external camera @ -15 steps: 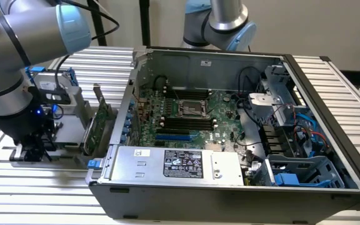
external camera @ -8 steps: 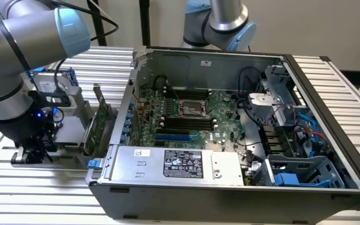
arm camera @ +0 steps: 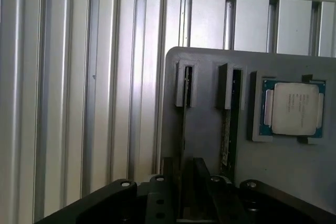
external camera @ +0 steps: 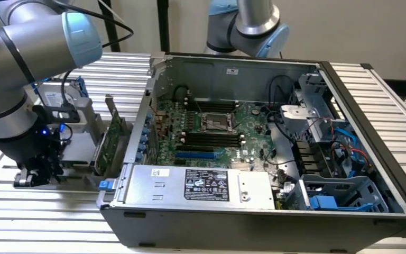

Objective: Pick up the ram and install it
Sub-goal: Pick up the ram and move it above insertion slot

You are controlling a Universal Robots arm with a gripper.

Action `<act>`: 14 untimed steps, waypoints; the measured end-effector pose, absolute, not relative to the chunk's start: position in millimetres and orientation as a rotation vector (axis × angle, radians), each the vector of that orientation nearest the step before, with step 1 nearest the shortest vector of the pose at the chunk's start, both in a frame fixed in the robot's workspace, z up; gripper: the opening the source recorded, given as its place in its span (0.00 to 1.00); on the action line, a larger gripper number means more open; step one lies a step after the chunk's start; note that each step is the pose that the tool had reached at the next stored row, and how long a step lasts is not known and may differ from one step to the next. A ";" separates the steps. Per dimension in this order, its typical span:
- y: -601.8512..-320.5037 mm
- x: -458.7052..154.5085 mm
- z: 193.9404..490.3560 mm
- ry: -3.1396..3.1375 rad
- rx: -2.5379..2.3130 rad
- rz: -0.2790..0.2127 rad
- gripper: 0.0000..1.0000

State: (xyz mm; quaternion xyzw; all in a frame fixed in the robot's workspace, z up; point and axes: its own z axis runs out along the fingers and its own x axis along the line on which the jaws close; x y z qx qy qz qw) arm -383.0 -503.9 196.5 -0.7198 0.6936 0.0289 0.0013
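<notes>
The ram (arm camera: 182,124) is a thin green stick standing on edge in a slot of a grey holder plate (arm camera: 294,166). My gripper (arm camera: 186,162) is lowered over its near end. One dark finger sits on each side of the stick with a little room left, so the gripper is open around it. In the exterior view my gripper (external camera: 32,177) hangs low over the holder at the exterior view's left, outside the open computer case (external camera: 259,211). The motherboard's long black slots (external camera: 206,138) lie in the middle of the case.
A second stick (arm camera: 226,135) stands in the neighbouring holder slot, with a processor chip (arm camera: 291,108) beside it. A green expansion card (external camera: 109,142) stands between my arm and the case wall. Another arm (external camera: 256,26) rises behind the case. The slatted metal table (arm camera: 79,103) surrounds everything.
</notes>
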 end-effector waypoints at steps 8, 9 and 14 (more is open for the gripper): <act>-503.9 -384.0 196.1 2.177 -2.259 0.091 0.00; -503.9 -384.1 196.0 2.177 -2.259 0.091 0.00; -503.9 -384.5 196.0 2.177 -2.259 0.091 0.00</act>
